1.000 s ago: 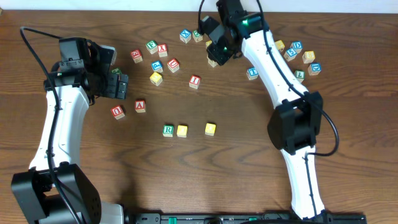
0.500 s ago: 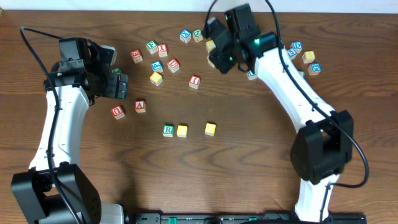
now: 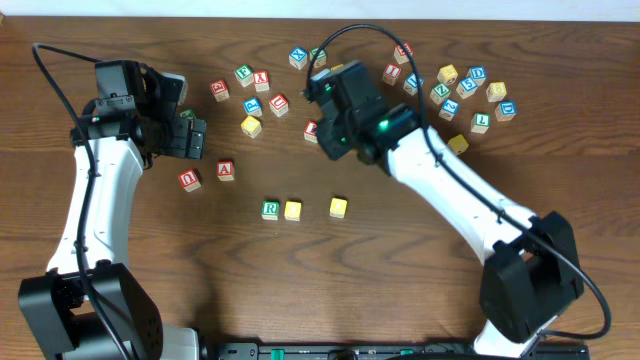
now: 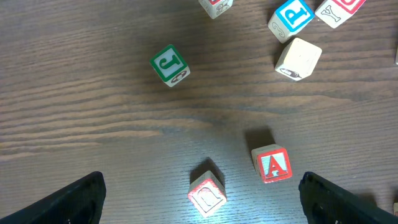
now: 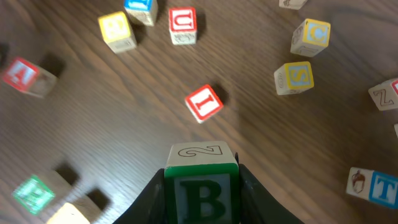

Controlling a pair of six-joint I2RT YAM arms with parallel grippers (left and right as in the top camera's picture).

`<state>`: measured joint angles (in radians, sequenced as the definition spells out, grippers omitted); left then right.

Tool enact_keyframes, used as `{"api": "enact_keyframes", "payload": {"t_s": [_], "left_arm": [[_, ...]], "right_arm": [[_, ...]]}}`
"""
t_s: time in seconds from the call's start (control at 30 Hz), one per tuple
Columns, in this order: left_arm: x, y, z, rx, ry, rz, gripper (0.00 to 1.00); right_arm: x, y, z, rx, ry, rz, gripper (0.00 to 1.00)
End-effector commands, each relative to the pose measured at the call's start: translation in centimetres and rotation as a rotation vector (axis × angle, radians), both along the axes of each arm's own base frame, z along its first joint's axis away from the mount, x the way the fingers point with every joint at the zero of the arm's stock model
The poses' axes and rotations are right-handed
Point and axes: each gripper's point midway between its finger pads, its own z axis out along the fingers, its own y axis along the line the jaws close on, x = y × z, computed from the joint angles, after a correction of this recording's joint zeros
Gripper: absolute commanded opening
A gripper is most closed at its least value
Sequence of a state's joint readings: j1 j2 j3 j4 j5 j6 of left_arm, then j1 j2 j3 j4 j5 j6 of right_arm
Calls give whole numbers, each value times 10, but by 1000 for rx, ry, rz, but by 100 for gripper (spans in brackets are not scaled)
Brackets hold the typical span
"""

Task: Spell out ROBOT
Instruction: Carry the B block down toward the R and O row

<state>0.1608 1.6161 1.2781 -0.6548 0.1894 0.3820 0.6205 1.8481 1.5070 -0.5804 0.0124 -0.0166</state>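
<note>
Even soft light; right wrist view motion-blurred leftward.

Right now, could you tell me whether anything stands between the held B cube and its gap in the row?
Nothing visible does: bare table lies between the B cube in the right gripper and the gap between the yellow cubes.

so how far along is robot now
Done: R cube, a yellow cube beside it, a gap, then a second yellow cube. In hand: the right gripper holds the B cube. Left: B into the gap, then the T cube, not yet in the row.
</note>
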Motion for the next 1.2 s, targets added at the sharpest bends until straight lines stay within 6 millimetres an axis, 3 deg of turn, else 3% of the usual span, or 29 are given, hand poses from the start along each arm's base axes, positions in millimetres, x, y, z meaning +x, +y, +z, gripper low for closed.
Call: {"api": "enact_keyframes", "payload": {"t_s": [0.0,0.27,0.7,1.17], "left_arm": [[5,-2,4,-6,-9,-12,98],[5,-2,4,-6,-9,-12,98],[5,-2,4,-6,-9,-12,98],[5,-2,4,-6,-9,-12,98]], "right_arm": [[-5,-3,10,10,-30,-142,25],[-16,-4,0,24,-24,-313,24],[-45,-5,-50,60,45,-430,24],[-58,0,-55,80,50,-475,24]]}}
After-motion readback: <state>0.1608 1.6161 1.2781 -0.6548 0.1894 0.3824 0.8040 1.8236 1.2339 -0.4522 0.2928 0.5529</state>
